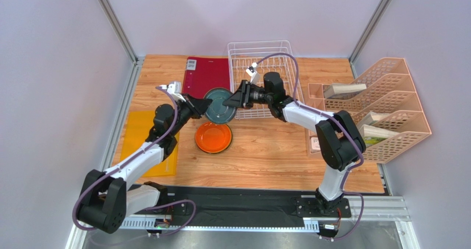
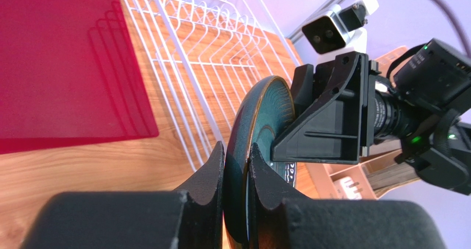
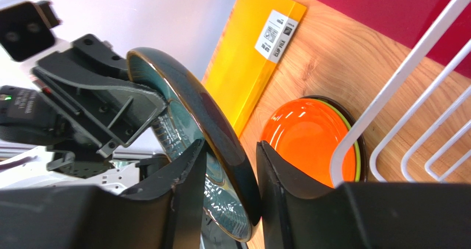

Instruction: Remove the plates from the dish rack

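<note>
The dark teal-grey plate (image 1: 219, 106) with a brown rim hangs nearly flat between both grippers, left of the white wire dish rack (image 1: 260, 55). My left gripper (image 1: 203, 108) is shut tight on its rim, as the left wrist view (image 2: 236, 155) shows. My right gripper (image 1: 232, 98) stands around the opposite rim; in the right wrist view (image 3: 231, 149) its jaws are wider than the plate (image 3: 210, 122), which lies slanted between them. The orange plate (image 1: 213, 137) lies on the table on top of a lime green one (image 3: 355, 155). The dark red plate is hidden.
A dark red folder (image 1: 205, 75) lies left of the rack and a yellow folder (image 1: 145, 133) lies at the table's left edge. Peach lattice file trays (image 1: 381, 105) holding books stand along the right side.
</note>
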